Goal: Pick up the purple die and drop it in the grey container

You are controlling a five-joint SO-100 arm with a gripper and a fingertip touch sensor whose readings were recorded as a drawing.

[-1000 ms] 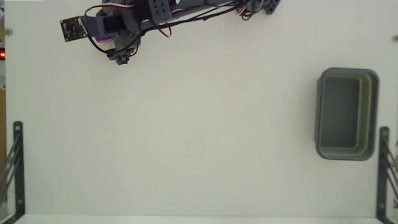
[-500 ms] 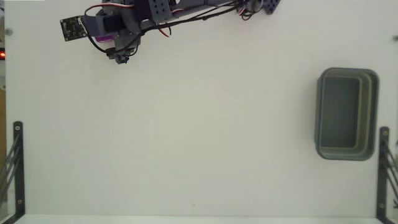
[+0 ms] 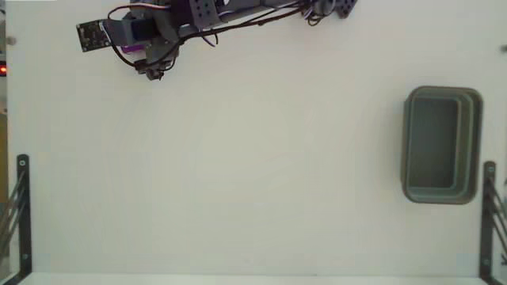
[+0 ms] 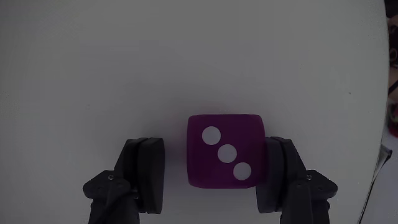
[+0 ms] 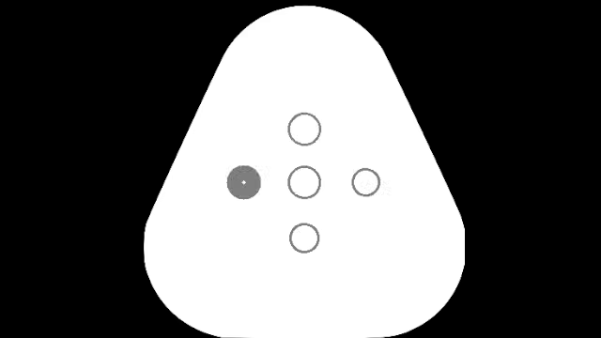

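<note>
In the wrist view the purple die (image 4: 225,151) lies on the white table with three white dots facing up. My gripper (image 4: 213,165) is open around it: the right finger (image 4: 281,177) sits against the die's side, and the left finger (image 4: 145,177) stands a small gap away. In the fixed view the gripper (image 3: 139,55) is at the top left, and only a sliver of the purple die (image 3: 132,49) shows under it. The grey container (image 3: 440,144) stands far off at the right edge, its hollow showing nothing inside.
A small black circuit board (image 3: 90,36) juts out left of the gripper in the fixed view. Black metal brackets stand at the lower left (image 3: 21,210) and lower right (image 3: 487,214) table edges. White tabletop (image 3: 261,166) spans between arm and container.
In the fixed view the gripper has barely moved. The die and the container stay where they were.
</note>
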